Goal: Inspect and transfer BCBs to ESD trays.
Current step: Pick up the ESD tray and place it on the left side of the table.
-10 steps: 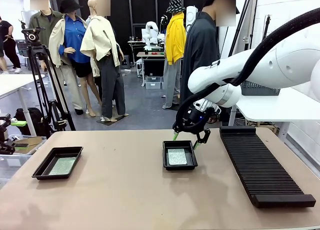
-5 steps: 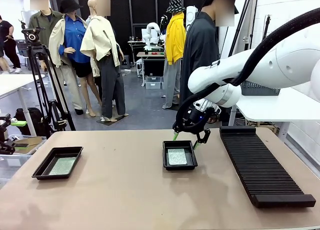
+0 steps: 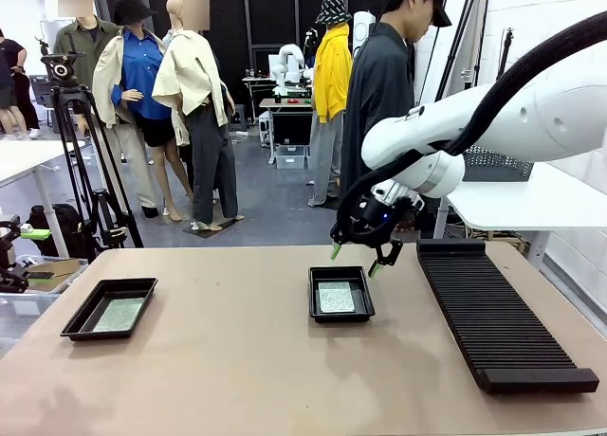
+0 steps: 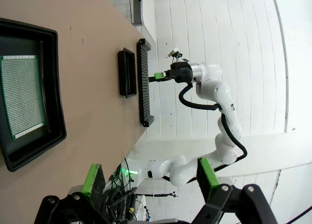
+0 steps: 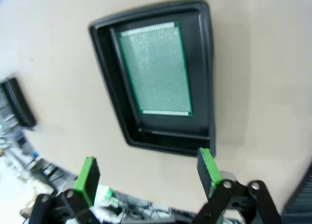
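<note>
Landmark: the long black slotted rack [image 3: 503, 313] lying along the right side of the desk [image 3: 247, 379].
Middle ESD tray [image 3: 340, 294]: just left of the rack, with 1 BCB [image 3: 336, 297] lying flat on its floor; the right wrist view shows the board [image 5: 156, 68] sitting square inside the tray walls [image 5: 207, 83].
Far ESD tray [image 3: 110, 308]: well away from the rack, near the left end of the desk, holding a second BCB [image 3: 119, 314] flat inside; the left wrist view shows that board [image 4: 22, 97] and the tray rim [image 4: 56, 87] close below the camera.
Right gripper [image 3: 357, 258]: hangs above the far edge of the middle tray, beside the far end of the rack, jaws spread wide, green pads [image 5: 88, 177] apart and nothing between them.
Left gripper [image 4: 148, 180]: poised past the desk's left edge, to the left of the far tray, jaws also parted wide and holding nothing.
Person [image 3: 379, 85]: stands beyond the desk, behind the rack's far end.
Rack slots: I can make out no boards standing in them from here, though the ribs are fine and dark.
Progress: 2 boards sit in 2 trays and neither gripper carries anything, so the transfer looks largely done as far as I can judge; whether more boards wait elsewhere, I cannot tell.
</note>
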Motion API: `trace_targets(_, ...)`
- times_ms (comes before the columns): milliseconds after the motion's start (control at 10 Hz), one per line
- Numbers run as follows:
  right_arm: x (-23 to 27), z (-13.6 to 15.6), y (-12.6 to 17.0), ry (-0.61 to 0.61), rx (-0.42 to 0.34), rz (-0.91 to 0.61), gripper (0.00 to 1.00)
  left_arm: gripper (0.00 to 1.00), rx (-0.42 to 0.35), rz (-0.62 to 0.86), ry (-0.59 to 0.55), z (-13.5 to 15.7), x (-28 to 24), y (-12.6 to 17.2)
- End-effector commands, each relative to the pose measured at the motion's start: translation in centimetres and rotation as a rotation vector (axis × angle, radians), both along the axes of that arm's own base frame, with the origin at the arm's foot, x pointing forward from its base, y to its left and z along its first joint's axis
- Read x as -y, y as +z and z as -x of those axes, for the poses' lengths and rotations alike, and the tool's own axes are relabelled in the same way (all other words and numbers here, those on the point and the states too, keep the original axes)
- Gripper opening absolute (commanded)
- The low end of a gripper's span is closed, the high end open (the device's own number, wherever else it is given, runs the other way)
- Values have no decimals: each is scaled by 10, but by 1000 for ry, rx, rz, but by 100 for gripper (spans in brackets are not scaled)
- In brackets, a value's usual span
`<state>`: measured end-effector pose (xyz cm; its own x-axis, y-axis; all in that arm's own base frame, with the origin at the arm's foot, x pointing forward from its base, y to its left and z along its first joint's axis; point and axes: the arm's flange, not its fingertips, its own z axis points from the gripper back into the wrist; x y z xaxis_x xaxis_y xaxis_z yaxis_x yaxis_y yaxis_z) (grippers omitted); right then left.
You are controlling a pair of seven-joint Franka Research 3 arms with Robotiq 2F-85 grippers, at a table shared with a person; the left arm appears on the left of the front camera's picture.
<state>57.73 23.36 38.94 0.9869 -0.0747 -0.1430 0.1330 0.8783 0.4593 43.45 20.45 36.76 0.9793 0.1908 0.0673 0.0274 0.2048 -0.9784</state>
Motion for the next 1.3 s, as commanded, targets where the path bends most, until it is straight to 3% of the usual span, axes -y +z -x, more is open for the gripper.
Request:
trace_targets(0,34,47,21,-14,131,-101,100,100,4,-2,0,1,0,2)
trace_targets(500,143,138,59,-72,418,-347,100,100,4,-2,0,1,0,2)
trace_targets(700,191,159,60,-125,489,-419,100,100,4,-2,0,1,0,2)
trace_targets(1200,288,146,37,-178,458,-501,100,100,4,-2,0,1,0,2)
